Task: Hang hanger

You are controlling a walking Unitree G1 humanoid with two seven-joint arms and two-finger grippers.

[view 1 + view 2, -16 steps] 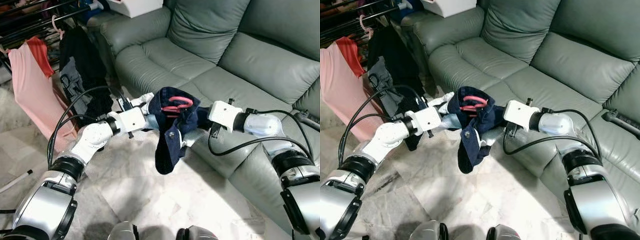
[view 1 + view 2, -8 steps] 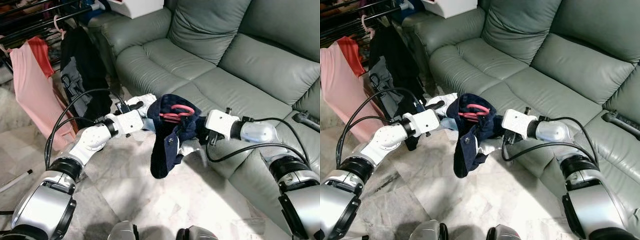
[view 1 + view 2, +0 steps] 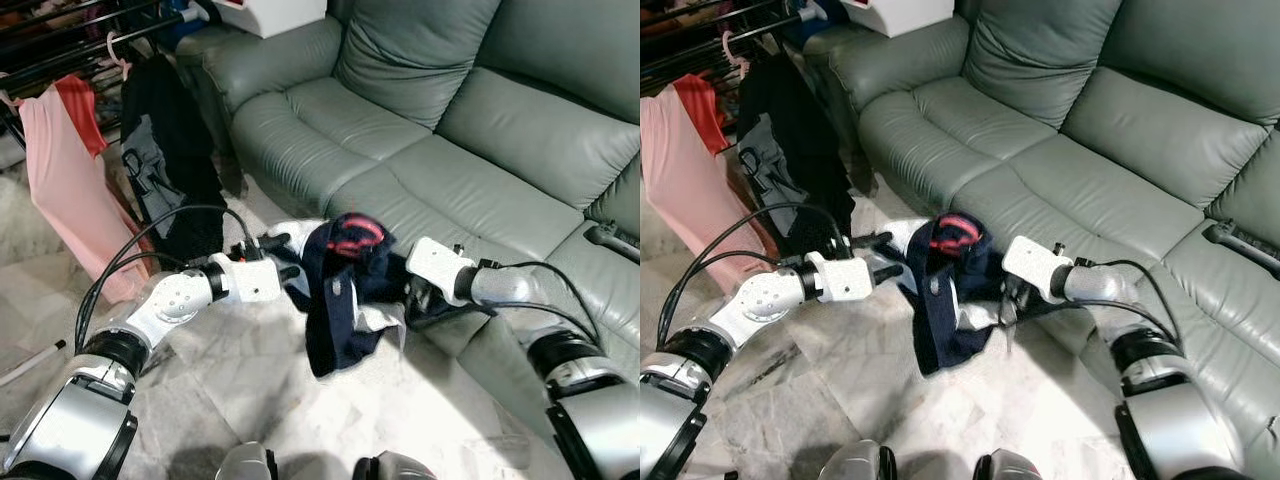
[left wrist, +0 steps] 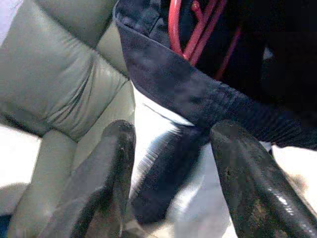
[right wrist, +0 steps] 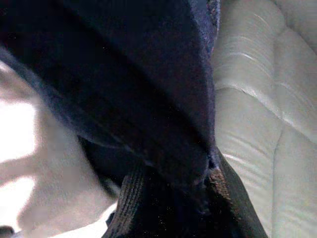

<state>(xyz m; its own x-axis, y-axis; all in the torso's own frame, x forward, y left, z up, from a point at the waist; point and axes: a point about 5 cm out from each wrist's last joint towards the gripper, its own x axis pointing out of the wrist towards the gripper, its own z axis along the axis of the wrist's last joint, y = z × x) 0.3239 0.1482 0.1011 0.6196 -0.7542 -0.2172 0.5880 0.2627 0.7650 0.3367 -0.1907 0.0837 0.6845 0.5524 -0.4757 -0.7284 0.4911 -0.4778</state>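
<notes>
No writing can be read. A navy garment point(image 3: 340, 300) with a red hanger point(image 3: 352, 240) bundled in its top is being held up between the two arms, just off the front edge of the grey sofa point(image 3: 420, 130), its long axis hanging down toward the marble floor point(image 3: 250, 400). The left gripper point(image 4: 173, 163) is being kept apart beside the cloth. The right gripper point(image 5: 171, 198) is being kept clamped on the garment. A clothes rack point(image 3: 90, 45) is standing well apart to the left.

Left claw point(image 4: 171, 173) gapes before navy garment point(image 4: 198, 94) holding a red hanger point(image 4: 190, 29).
</notes>
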